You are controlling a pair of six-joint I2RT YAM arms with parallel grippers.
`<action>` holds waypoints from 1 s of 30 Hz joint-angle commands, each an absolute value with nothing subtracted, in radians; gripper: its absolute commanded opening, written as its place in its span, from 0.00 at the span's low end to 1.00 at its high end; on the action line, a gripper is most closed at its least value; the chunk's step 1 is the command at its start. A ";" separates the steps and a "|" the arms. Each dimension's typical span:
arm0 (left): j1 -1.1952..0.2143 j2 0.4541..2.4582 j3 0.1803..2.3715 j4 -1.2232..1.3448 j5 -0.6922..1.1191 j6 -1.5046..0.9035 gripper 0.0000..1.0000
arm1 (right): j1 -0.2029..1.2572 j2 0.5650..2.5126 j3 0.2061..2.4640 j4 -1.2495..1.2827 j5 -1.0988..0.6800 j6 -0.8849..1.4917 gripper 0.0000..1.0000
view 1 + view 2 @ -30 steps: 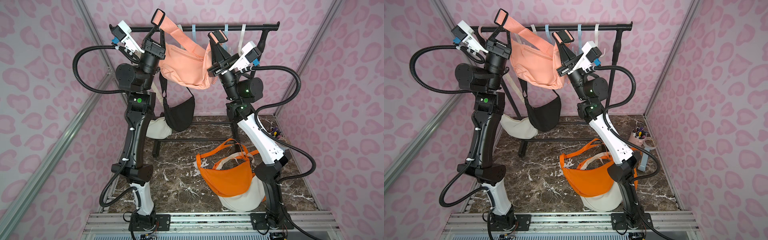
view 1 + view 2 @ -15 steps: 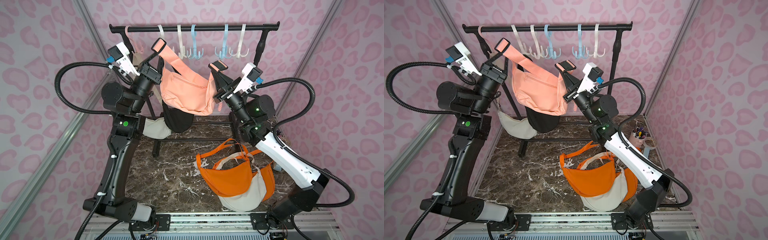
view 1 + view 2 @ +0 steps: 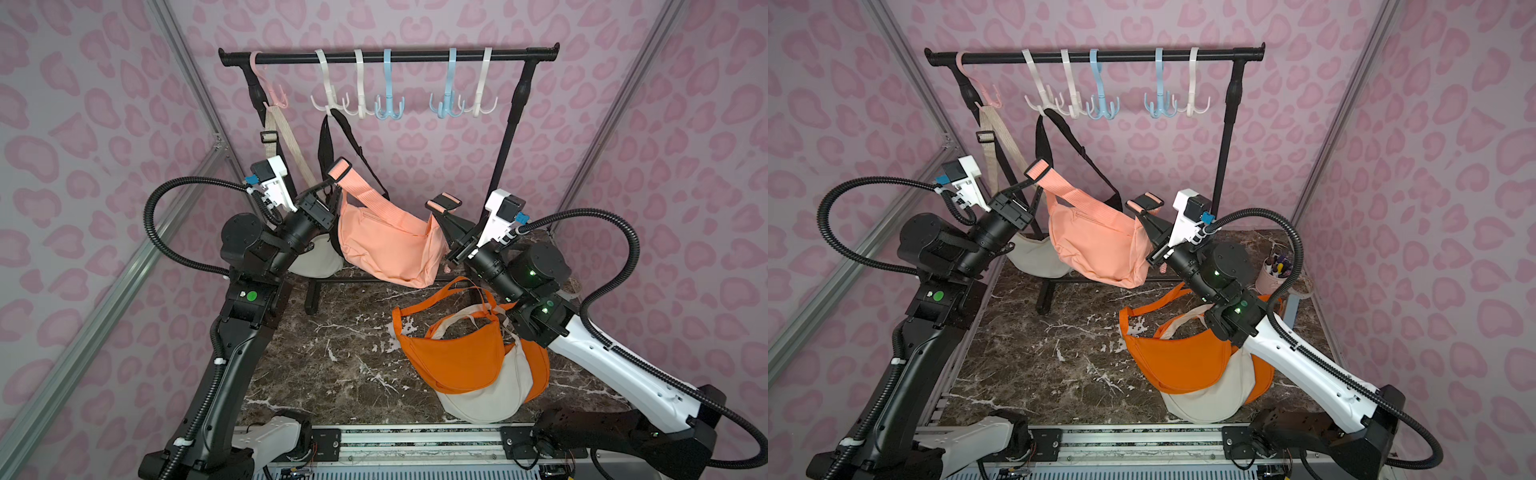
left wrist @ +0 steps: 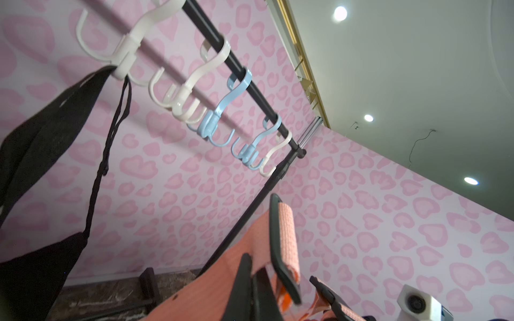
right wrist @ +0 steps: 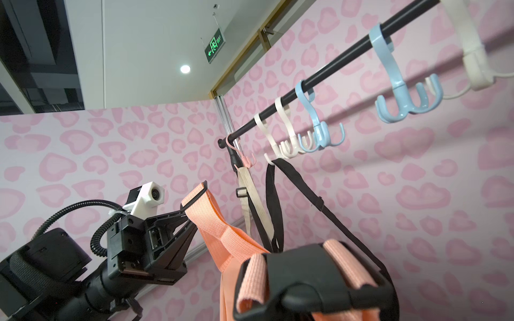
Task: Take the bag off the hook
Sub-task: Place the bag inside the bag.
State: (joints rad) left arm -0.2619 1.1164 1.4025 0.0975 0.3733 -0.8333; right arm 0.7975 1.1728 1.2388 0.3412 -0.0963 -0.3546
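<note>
Peach bag (image 3: 386,245) (image 3: 1096,249) is off every hook. It hangs slung between the two arms at the far middle of the scene, below the black rail (image 3: 415,56) and over the far part of the dark marbled surface (image 3: 332,374). Its lowest corner hangs clear of the rack's foot bar.

Its webbing strap (image 3: 365,195) climbs left from the pouch to the jaws of the left arm (image 3: 249,324), which are closed on the strap's looped left end. In the right wrist view the strap (image 5: 211,222) is pinched between those black fingers. The jaws of the right arm (image 3: 615,365) are closed as well, and the strap's right end is wrapped over their tips. The pouch sags between the two grips, with its left side higher than its right.

Just behind it a black bag (image 3: 357,141) hangs by its strap from the leftmost white hook (image 3: 328,97), its body mostly hidden by the peach pouch. Left of that, a beige bag (image 3: 316,262) hangs from the pink hook (image 3: 272,89) at the rail's left end, its body tucked behind the left wrist. Further right along the rail hang another white hook, two blue ones (image 3: 388,104) and one more white.

On the near right of the surface an orange bag (image 3: 453,361) lies on top of a cream bag (image 3: 486,399), partly under the right arm. In a top view a pink cup of pens (image 3: 1277,274) stands at the far right.
</note>
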 commanded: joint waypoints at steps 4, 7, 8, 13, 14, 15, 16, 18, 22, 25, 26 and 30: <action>-0.288 1.005 1.215 -0.112 0.412 -0.822 0.03 | 0.813 1.012 1.132 0.084 0.029 -0.246 0.00; -0.306 0.966 1.134 -0.171 0.433 -0.826 0.03 | 0.813 0.936 1.087 -0.063 0.089 -0.185 0.00; -0.314 0.956 1.109 -0.185 0.439 -0.828 0.03 | 0.813 0.913 1.072 -0.110 0.109 -0.161 0.00; -0.353 0.927 1.001 -0.236 0.446 -0.833 0.03 | 0.813 0.837 0.995 -0.271 0.207 -0.044 0.00; -0.358 0.923 0.978 -0.245 0.446 -0.834 0.03 | 0.813 0.832 0.978 -0.294 0.222 -0.021 0.00; -0.362 0.921 0.956 -0.256 0.445 -0.834 0.03 | 0.812 0.830 0.961 -0.313 0.231 -0.004 0.00; -0.363 0.919 0.936 -0.267 0.440 -0.840 0.03 | 0.811 0.828 0.946 -0.325 0.236 0.009 0.00; -0.364 0.911 0.887 -0.299 0.418 -0.849 0.03 | 0.811 0.828 0.911 -0.343 0.245 0.045 0.00; -0.364 0.889 0.810 -0.347 0.366 -0.857 0.03 | 0.801 0.812 0.832 -0.345 0.239 0.133 0.00; -0.364 0.876 0.754 -0.361 0.331 -0.872 0.03 | 0.774 0.811 0.781 -0.362 0.225 0.210 0.00; -0.364 0.872 0.735 -0.359 0.323 -0.879 0.03 | 0.762 0.814 0.767 -0.369 0.220 0.233 0.00; -0.364 0.875 0.667 -0.351 0.305 -0.900 0.03 | 0.704 0.850 0.732 -0.394 0.180 0.294 0.03</action>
State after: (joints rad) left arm -0.3656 0.8764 0.6941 -0.3573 0.3363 -0.8749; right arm 0.7280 0.8330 0.7513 -0.3786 0.1967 0.2138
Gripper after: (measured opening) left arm 0.050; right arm 0.054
